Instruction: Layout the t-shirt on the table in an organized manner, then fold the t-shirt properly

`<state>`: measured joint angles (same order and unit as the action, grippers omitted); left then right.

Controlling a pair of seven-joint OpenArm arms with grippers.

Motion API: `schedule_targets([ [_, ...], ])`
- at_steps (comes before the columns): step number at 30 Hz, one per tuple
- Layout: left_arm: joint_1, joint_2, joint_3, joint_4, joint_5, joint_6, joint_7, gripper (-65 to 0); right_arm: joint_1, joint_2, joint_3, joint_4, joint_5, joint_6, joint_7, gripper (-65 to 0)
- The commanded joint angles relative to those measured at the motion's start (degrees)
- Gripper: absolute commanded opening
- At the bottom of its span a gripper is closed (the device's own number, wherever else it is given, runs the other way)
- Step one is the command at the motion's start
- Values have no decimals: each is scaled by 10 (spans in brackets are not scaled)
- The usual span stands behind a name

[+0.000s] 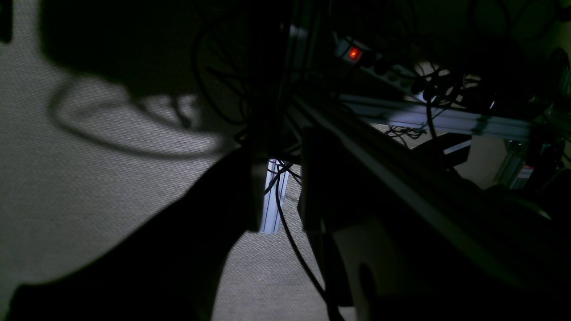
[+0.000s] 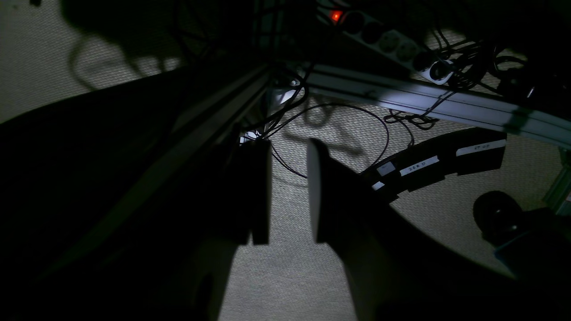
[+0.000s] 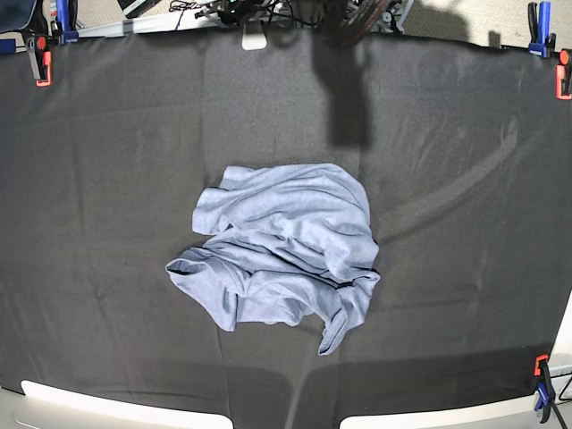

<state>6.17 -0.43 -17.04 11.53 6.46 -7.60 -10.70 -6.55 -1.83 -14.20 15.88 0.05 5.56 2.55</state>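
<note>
Task not begun: t-shirt (image 3: pixel 281 246) lies crumpled mid-tabletop (image 3: pixel 107 179), untouched. Left pincer (image 1: pixel 279 200) and right pincer (image 2: pixel 287 191) both parted, empty, off the tabletop over floor. Spreading and folding remain.

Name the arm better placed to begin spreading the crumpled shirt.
Neither clearly: the arms show only at the base view's top edge, and both wrist cameras see only floor and cables. The t-shirt lies bunched mid-table, slightly toward the base view's left, marginally favouring the right arm.

Crumpled light blue-grey t-shirt (image 3: pixel 281 246) (lettering hidden) bunched mid-table (image 3: pixel 465 268) on creased black cloth
</note>
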Motion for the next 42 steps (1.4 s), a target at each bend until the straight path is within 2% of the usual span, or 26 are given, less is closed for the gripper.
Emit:
schedule_targets([
  [1, 2, 4, -1, 2, 2, -7, -7, -521, -2, -2, -1, 5, 1, 5, 5, -513],
  [28, 16, 4, -1, 3, 2, -7, -7, -521, -15, 0, -1, 8, 1, 5, 7, -513],
  [36, 111, 3, -1, 108, -6, -7, -7, -521, -95, 44, -1, 96, 6, 5, -7, -513],
  [42, 195, -4, -1, 225, -78, -8, 35, -521, -191, 90, -1, 219, 99, 6, -16, -513],
])
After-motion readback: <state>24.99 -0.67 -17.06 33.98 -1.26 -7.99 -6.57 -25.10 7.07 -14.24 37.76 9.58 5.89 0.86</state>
